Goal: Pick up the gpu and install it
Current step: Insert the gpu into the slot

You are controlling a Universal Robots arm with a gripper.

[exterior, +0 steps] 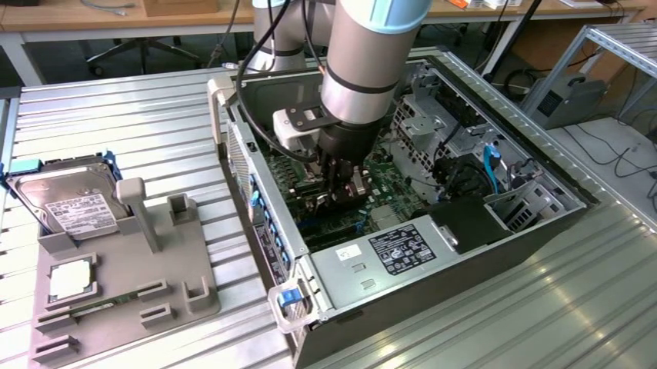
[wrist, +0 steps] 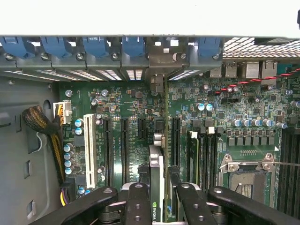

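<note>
Exterior view: the arm reaches down into the open computer case (exterior: 451, 254), gripper (exterior: 339, 188) low over the motherboard (exterior: 395, 192). The fixture tray (exterior: 154, 300) on the exterior view's left holds a hard drive (exterior: 67, 204).

Wrist view: fingers (wrist: 138, 201) are closed on the gpu (wrist: 157, 183), held edge-on above a slot (wrist: 157, 136). Judgement: keep the card square to the slot, bracket toward the rear openings, and press evenly.

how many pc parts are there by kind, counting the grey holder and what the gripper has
hard drive: 1
processor chip: 1
memory stick: 1
gpu, held in the gripper over the motherboard slots: 1
total: 4
</note>
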